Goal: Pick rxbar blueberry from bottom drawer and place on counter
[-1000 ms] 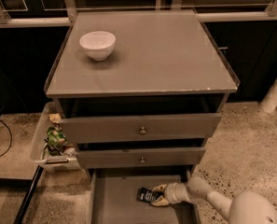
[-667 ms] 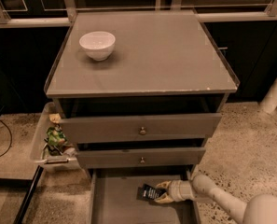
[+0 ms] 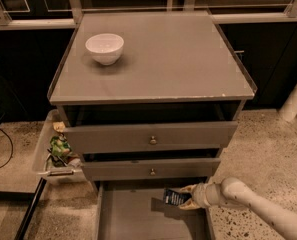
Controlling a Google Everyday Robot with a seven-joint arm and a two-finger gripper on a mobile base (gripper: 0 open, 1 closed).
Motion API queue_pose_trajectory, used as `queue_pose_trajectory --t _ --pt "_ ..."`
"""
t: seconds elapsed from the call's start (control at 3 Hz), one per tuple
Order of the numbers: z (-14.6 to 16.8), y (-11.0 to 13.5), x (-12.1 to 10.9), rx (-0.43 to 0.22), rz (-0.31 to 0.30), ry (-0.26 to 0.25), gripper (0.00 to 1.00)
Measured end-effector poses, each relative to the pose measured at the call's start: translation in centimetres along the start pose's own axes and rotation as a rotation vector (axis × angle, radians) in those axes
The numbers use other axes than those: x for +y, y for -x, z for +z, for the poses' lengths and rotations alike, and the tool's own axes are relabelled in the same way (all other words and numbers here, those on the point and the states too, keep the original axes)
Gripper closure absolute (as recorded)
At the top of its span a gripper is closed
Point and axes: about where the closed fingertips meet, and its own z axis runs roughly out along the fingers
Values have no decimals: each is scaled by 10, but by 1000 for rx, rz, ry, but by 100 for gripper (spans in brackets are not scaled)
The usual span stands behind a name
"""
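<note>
**A:** What is seen of the rxbar blueberry in the camera view?

**B:** The rxbar blueberry [image 3: 174,197] is found over the open bottom drawer [image 3: 133,219], toward its back right part. It sits just below the front of the middle drawer [image 3: 118,170]. A shadow is cast beneath it on the grey drawer floor, so it appears to be held off the floor rather than laid flat on it.

**A:** How is its long axis set?

**B:** The long axis is run roughly left to right, across the drawer's width. The dark face with its white lettering is turned up and toward the camera. The free end is pointed left, toward the drawer's middle.

**A:** And where is the gripper placed?

**B:** The gripper [image 3: 186,200] is placed at the bar's right end, carried in from the right on the white arm [image 3: 253,209]. Its tan fingers [image 3: 189,190] are closed on that end, so the bar is clamped and extends leftward from the hand.

**A:** What else is noted?

**B:** The counter [image 3: 178,59] is seen well above the bar, with a white bowl [image 3: 104,48] standing near its back left corner. The top drawer [image 3: 188,134] is pulled out slightly. A bin of snack packets [image 3: 58,151] is set on the floor to the left of the cabinet.
</note>
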Motion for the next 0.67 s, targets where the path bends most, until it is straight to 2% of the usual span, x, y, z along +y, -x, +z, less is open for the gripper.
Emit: queue_pose_trajectory --t 0.33,0.67 --pt "-59 24 -22 79 -75 -31 100" --pt "-120 65 -51 182 -208 -40 100"
